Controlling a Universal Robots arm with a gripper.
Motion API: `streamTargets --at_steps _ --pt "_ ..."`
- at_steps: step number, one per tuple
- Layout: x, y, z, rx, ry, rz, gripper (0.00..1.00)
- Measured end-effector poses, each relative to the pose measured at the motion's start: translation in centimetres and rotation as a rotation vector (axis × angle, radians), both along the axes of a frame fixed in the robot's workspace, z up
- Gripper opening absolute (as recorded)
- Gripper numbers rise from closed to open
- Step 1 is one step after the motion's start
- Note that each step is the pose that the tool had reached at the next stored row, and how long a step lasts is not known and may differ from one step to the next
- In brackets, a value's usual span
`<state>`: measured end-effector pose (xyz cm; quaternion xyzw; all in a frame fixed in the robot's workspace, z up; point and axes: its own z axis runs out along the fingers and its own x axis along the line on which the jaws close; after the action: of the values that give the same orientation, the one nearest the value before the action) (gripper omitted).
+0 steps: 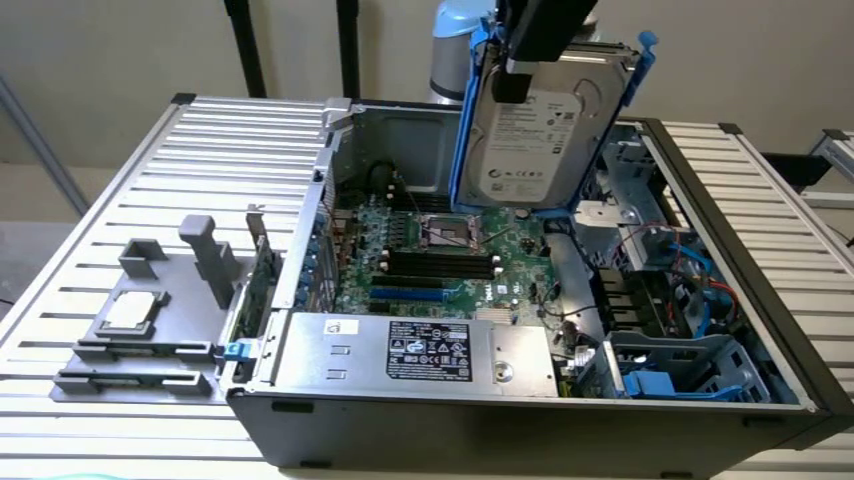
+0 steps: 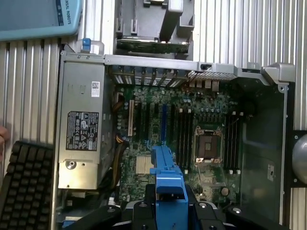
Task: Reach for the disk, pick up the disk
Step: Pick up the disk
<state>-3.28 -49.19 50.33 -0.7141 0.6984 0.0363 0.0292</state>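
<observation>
The disk is a silver-grey hard drive with a white label in a bright blue caddy. It hangs upright and slightly tilted in the air above the far side of the open computer case. My gripper comes down from above and is shut on the disk's upper edge, with one black finger across its labelled face. In the wrist view the caddy's blue edge sticks out between the black fingers of the gripper, with the motherboard far below.
Inside the case, the large silver box with a black label lies along the near wall. A bay with blue cables is on the exterior view's right. A grey fixture holding a small square chip stands on the slatted table. A keyboard lies beside the case.
</observation>
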Motion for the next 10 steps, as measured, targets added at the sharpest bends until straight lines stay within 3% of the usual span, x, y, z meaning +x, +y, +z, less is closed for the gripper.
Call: streamTargets --at_steps 10 --pt "2.3 -3.23 -0.03 0.0 0.0 0.0 0.33"
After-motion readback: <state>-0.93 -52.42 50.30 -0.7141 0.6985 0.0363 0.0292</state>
